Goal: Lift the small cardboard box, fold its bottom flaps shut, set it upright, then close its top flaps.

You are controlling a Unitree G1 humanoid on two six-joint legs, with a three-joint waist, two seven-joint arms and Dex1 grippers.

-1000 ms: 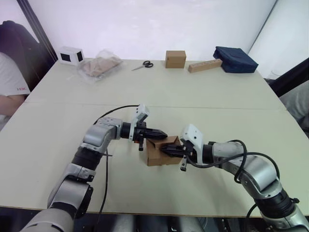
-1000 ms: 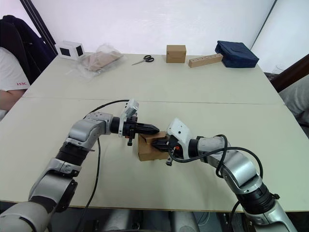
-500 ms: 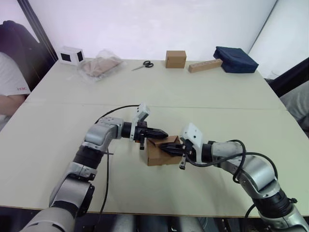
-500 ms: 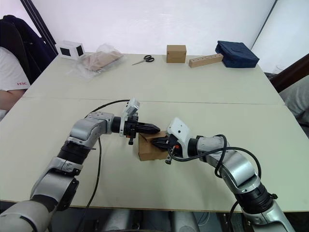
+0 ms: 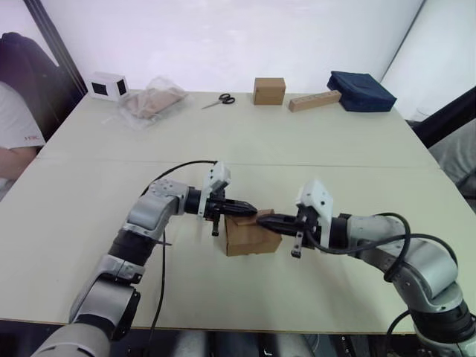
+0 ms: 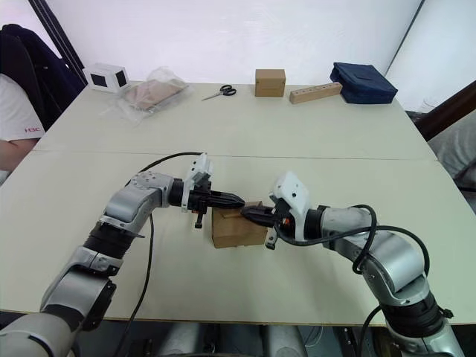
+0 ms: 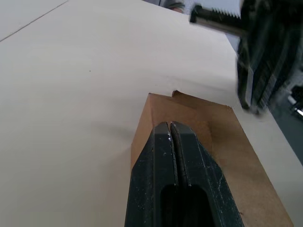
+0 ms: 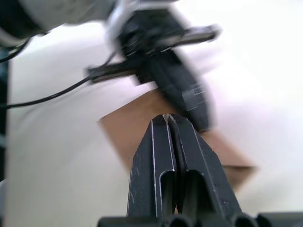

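The small cardboard box (image 5: pixel 248 236) rests on the table near the front middle, its top flaps nearly flat with one small flap edge raised. My left gripper (image 5: pixel 253 210) reaches in from the left, shut, its tip over the box's top. From the right, my right gripper (image 5: pixel 262 220) points over the box's top, also shut with nothing between its fingers. The two tips nearly meet above the box. In the left wrist view the shut fingers (image 7: pixel 163 156) lie over the box (image 7: pixel 236 156). The box (image 8: pixel 125 130) also lies under the tip in the right wrist view.
Along the far edge stand a neat brown cube (image 5: pixel 269 91), a long tan block (image 5: pixel 315 100), scissors (image 5: pixel 220 100), a dark blue bag (image 5: pixel 362 91), a plastic bag (image 5: pixel 154 102) and a white box (image 5: pixel 108 85). A person (image 5: pixel 13 137) sits at the table's left.
My right gripper has risen a little, its tip still over the box's top. The raised flap now lies lower. The left gripper has barely moved.
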